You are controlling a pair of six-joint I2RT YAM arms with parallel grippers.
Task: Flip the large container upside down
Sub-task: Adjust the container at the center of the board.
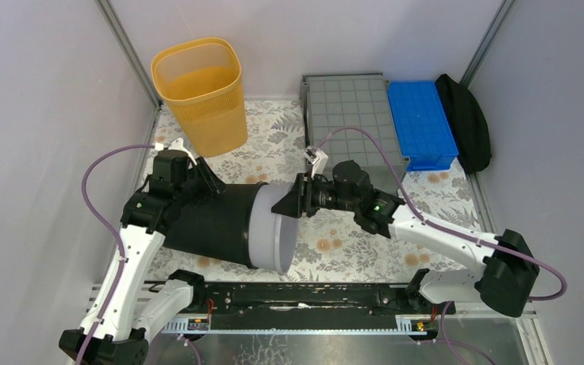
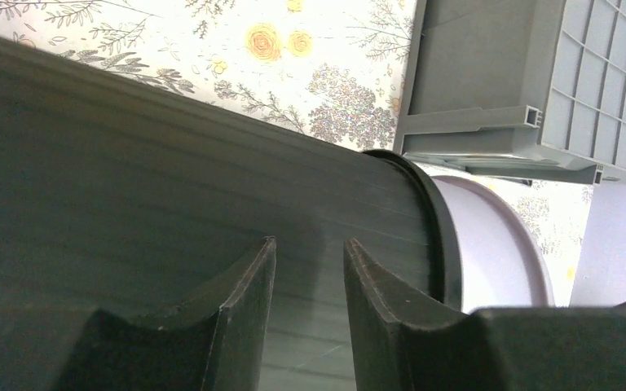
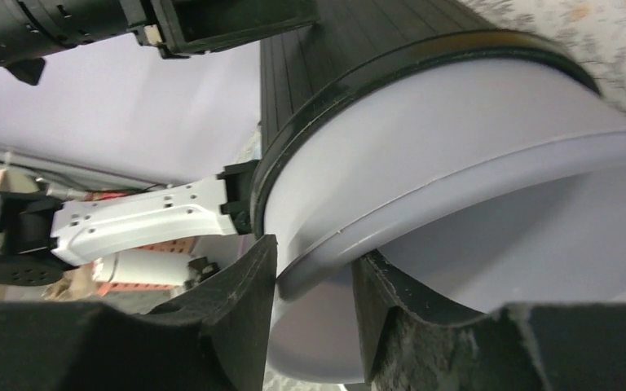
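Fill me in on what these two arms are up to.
Both arms are on a round black bucket lying on its side on the flowered table. The right gripper straddles its light-grey rim; whether it is clamped is unclear. The left gripper, jaws apart, sits against the bucket's dark wall about midway along. The large grey crate lies at the back, gridded underside up, untouched.

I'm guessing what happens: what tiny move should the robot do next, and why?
Probably the right gripper should tip the rim downward: the round bin lies on its side, rim between its jaws, left gripper resting against its wall.
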